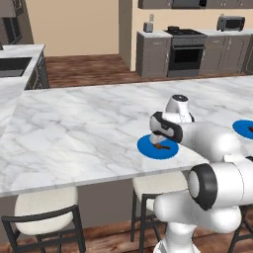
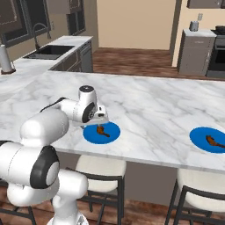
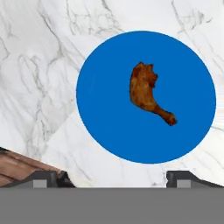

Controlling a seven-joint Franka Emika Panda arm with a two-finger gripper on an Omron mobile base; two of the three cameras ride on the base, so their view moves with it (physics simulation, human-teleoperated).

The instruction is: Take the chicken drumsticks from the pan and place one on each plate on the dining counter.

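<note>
Drumstick (image 3: 149,92) lying free near the centre of the blue plate (image 3: 105,127), thick end toward 12 o'clock, thin bone toward 4 o'clock; it looks light, stiff and rather slick, best pinched across the thick end. The tool (image 3: 111,177) hangs above, jaws wide and empty, arm folded over the counter (image 1: 74,128) edge; a second drumstick (image 2: 214,141) lies on the other plate (image 2: 197,136).

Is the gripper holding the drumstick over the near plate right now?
No. In the hand view the drumstick lies flat on the blue plate, and the gripper stands open, apart from it.
</note>
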